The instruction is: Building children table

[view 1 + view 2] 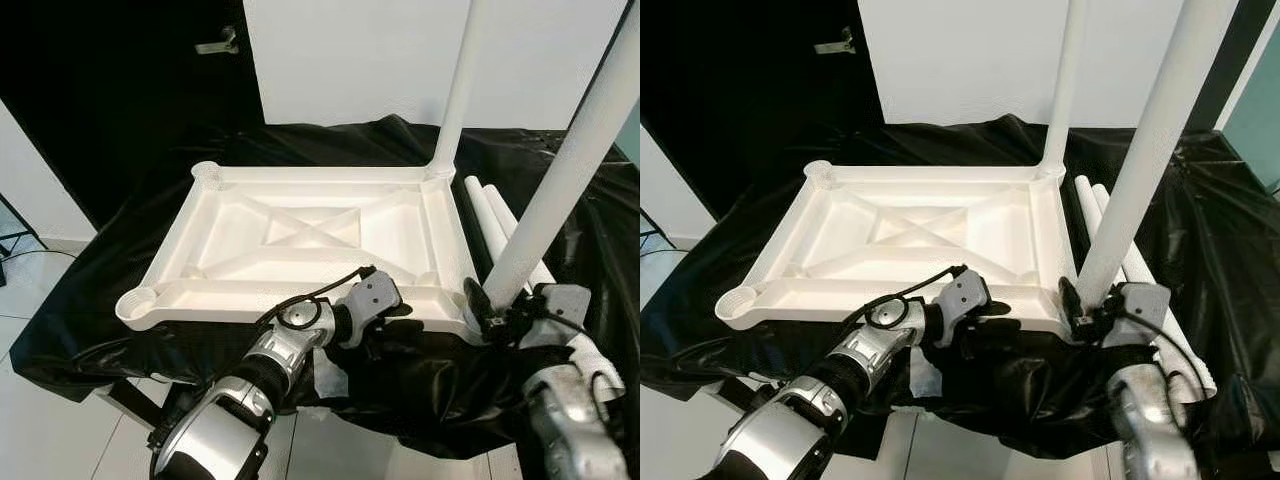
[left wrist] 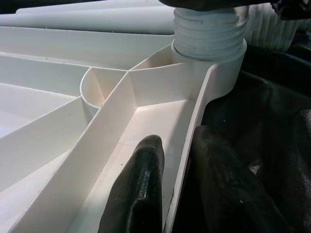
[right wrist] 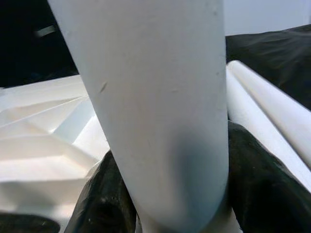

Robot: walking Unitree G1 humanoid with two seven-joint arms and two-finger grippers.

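The white table top (image 1: 250, 292) lies upside down on a black cloth. One white leg (image 1: 458, 90) stands upright in its far right corner. A second leg (image 1: 570, 160) leans in the near right corner socket, its threaded end (image 2: 209, 29) sitting in the socket. My right gripper (image 1: 487, 318) is shut on this leg near its base, with black fingers (image 3: 102, 204) on either side. My left gripper (image 1: 995, 315) is shut on the top's near rim, one finger (image 2: 141, 194) inside the wall and one outside.
Two spare legs (image 1: 500, 225) lie on the cloth (image 1: 100, 300) to the right of the top. Open sockets sit at the near left (image 1: 137, 300) and far left (image 1: 205, 172) corners. A dark door with a handle (image 1: 220, 42) stands behind, white wall beside it.
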